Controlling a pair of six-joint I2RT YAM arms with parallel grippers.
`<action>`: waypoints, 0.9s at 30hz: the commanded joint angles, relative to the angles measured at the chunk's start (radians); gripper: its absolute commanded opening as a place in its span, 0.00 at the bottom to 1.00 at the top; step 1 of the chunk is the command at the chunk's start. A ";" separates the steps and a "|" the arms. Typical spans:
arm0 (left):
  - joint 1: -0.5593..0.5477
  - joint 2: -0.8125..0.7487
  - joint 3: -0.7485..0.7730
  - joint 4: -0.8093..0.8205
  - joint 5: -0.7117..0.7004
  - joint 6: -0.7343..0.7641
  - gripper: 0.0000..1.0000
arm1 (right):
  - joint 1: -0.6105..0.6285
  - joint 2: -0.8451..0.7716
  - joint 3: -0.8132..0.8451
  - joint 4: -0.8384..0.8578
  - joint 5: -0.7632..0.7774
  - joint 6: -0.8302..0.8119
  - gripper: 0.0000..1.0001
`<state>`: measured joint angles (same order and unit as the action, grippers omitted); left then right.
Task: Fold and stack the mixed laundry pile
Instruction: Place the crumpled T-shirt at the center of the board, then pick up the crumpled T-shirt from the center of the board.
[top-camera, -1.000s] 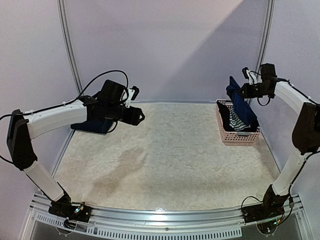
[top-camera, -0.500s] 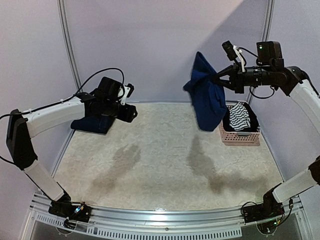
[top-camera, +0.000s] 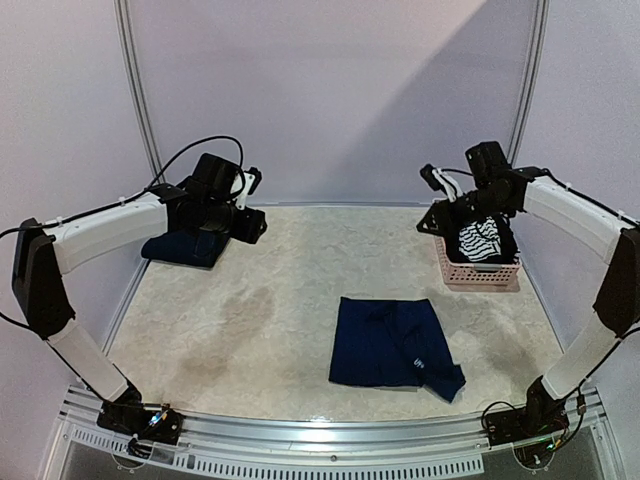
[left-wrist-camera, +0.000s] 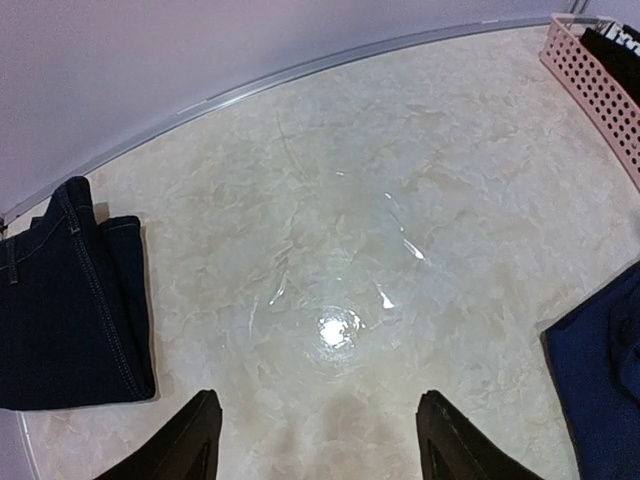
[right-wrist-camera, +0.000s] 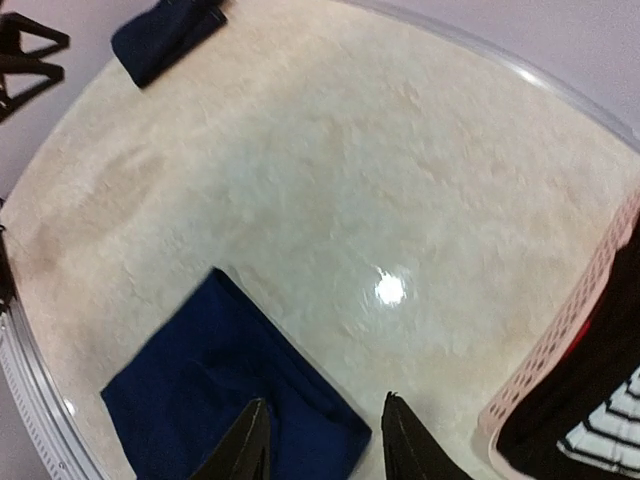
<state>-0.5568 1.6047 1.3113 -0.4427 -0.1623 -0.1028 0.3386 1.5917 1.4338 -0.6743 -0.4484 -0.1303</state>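
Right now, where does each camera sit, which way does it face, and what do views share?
Top external: above and behind the bases, looking down over the pale marbled table; both arms, left gripper and right gripper show.
Left wrist: on the left arm, facing down; own fingers at bottom edge.
Right wrist: on the right arm, facing down; own fingers at bottom edge.
Shared: all show the spread navy T-shirt, folded dark denim piece and pink perforated plastic basket.

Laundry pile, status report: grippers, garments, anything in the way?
Left gripper open, empty. Right gripper open, empty. Navy T-shirt lies rumpled mid-table; denim piece folded far left; striped piece in pink basket. Nothing in the way.
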 joint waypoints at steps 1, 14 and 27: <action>0.002 -0.006 0.025 -0.018 0.058 -0.022 0.68 | -0.003 -0.108 -0.084 -0.053 0.070 -0.047 0.39; -0.050 0.128 0.088 -0.069 0.227 -0.023 0.60 | 0.185 -0.251 -0.466 -0.158 0.136 -0.319 0.45; -0.082 0.195 0.130 -0.124 0.252 -0.001 0.56 | 0.422 -0.100 -0.396 -0.122 0.200 -0.461 0.47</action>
<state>-0.6197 1.7668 1.4025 -0.5217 0.0822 -0.1188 0.6289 1.5356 0.9924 -0.8173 -0.2955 -0.4686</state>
